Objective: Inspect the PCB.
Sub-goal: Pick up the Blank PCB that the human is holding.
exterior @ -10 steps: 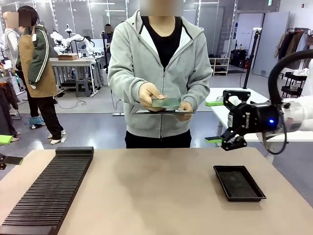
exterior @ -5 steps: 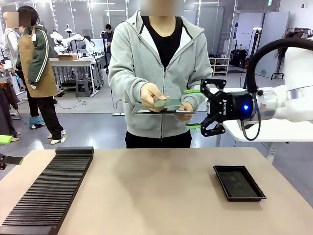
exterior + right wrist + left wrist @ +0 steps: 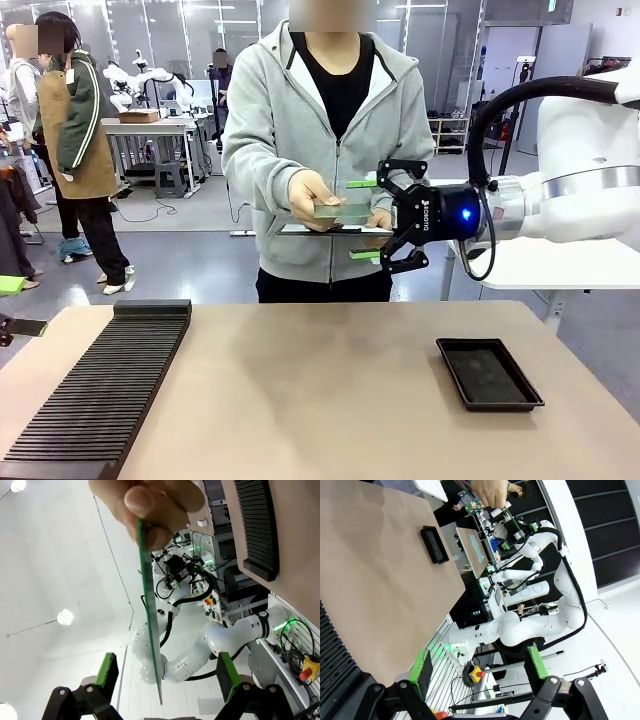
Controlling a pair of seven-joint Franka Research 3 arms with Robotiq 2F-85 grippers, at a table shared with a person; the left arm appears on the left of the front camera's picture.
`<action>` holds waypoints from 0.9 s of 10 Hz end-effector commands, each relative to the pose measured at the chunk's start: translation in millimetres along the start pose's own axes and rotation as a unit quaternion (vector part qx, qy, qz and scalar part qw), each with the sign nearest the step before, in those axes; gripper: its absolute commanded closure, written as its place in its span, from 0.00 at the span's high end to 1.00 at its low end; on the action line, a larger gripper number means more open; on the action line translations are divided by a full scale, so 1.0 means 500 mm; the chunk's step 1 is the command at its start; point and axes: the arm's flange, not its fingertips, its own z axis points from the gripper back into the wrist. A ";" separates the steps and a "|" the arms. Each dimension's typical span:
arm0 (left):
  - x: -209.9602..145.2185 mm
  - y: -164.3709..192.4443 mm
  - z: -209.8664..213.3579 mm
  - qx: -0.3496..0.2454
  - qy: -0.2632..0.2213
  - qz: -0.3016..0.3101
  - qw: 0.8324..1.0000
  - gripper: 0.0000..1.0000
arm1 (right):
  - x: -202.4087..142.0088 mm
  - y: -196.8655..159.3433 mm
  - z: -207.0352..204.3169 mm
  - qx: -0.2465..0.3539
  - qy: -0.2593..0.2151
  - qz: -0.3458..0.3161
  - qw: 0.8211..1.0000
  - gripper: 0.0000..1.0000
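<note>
The person's hand (image 3: 308, 195) is holding the PCB (image 3: 340, 211) flat at chest height. The right pincer (image 3: 361, 219) is gaping wide around its end (gripping nothing); the left pincer (image 3: 479, 666) is gaping empty

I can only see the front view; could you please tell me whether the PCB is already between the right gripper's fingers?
Observer: It appears so. In the right wrist view, the PCB runs edge-on between the pads of the open right gripper and touches neither.
Operator: Thank you. Is it centred there?
Observer: Roughly midway, with clear gaps on both sides.
Operator: And what about the left gripper?
Observer: The left wrist view shows the left gripper open, with nothing between its pads.
</note>
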 end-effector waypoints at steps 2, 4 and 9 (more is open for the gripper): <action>-0.005 -0.005 0.000 0.000 0.001 -0.004 1.000 0.95 | 0.027 0.008 -0.022 0.013 -0.006 -0.004 1.000 1.00; -0.005 -0.005 0.000 0.000 0.001 -0.004 1.000 0.95 | 0.049 0.008 -0.024 0.017 -0.006 -0.009 1.000 1.00; -0.005 -0.005 0.000 0.000 0.001 -0.004 1.000 0.95 | 0.053 0.008 -0.025 0.024 -0.009 -0.004 1.000 0.96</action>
